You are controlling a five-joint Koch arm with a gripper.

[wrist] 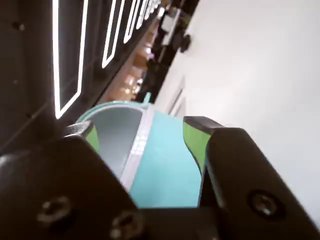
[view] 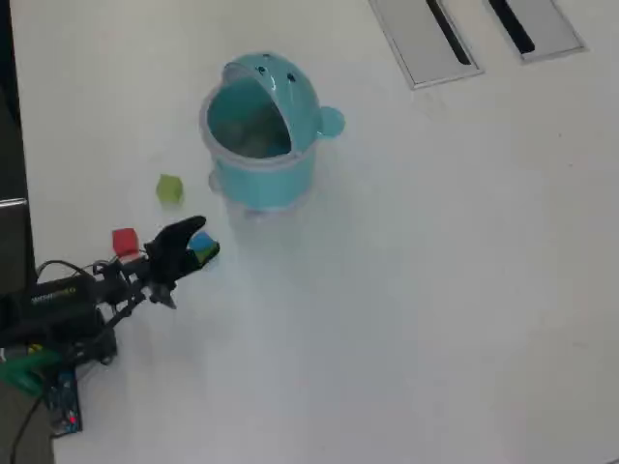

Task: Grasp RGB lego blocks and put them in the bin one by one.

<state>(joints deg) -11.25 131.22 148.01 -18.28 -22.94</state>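
In the overhead view the light teal bin point(view: 259, 145) stands at the upper left with its dotted domed lid tipped back and its mouth facing the arm. A yellowish-green block point(view: 169, 188) lies left of the bin, and a red block point(view: 124, 242) lies below that. The blue block point(view: 206, 250) peeks out right beside the tip of my black gripper point(view: 196, 235). In the wrist view the gripper point(wrist: 137, 129) stands open. Its green-padded fingers point(wrist: 194, 140) frame the bin point(wrist: 165, 160), and nothing is between them.
Two grey slotted panels point(view: 426, 39) are set into the white table at the top right of the overhead view. The arm's base and cables point(view: 58, 309) sit at the left edge. A dark ceiling with lit strips point(wrist: 65, 60) fills the left of the wrist view.
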